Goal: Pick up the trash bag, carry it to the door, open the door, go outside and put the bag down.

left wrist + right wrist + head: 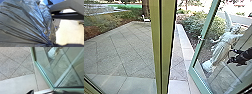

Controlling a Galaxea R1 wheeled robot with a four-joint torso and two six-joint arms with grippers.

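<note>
The trash bag (22,22) is dark, glossy plastic, its long creases drawn together at one gathered spot, close before the left wrist camera; the door (207,25), clear glass in a pale green frame, stands upright and open, angled over the paving.

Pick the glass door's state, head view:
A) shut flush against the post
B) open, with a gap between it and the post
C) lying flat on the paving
B: the door's green frame stands at an angle away from the yellow-green post, and pale paving shows through the gap.
</note>
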